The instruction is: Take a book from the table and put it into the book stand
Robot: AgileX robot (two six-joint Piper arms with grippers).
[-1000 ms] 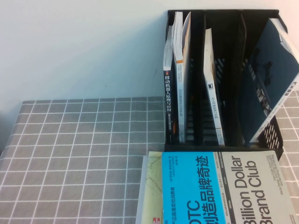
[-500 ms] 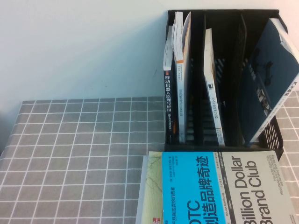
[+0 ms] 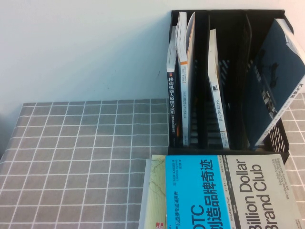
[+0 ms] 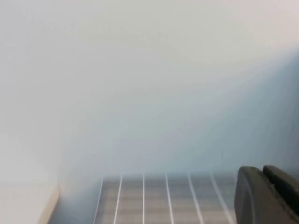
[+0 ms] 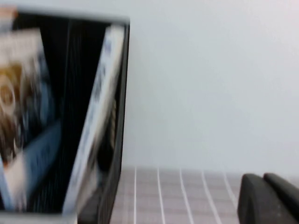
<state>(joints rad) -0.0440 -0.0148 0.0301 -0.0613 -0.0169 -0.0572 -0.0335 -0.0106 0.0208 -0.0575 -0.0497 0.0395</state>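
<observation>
Neither gripper appears in the high view. Of the left gripper (image 4: 268, 196) I see only a dark finger piece at the lower right of the left wrist frame, over the table and facing a pale wall; whether it is open or closed, I cannot tell. Of the right gripper (image 5: 271, 198) I see a like dark piece at the lower right of the right wrist frame, and its state is just as unclear to me.

In the high view, the table (image 3: 76, 157) fills the left and lower left with its grey white-lined cloth. At the bottom centre a pale yellow-green book (image 3: 153, 200) peeks out from under the left edge of the book (image 3: 224, 195), which lies flat, cyan half to the left, grey "Billion Dollar Brand Club" half to the right, cut off by the lower edge. Just above it, at the upper right, stands the book stand (image 3: 238, 76). Its left slot holds a black-spined book (image 3: 174, 107) with white volumes beside it, the next slot a thin white book (image 3: 217, 90) leaning, and the rightmost a dark navy book (image 3: 271, 81) tilted to the right.
</observation>
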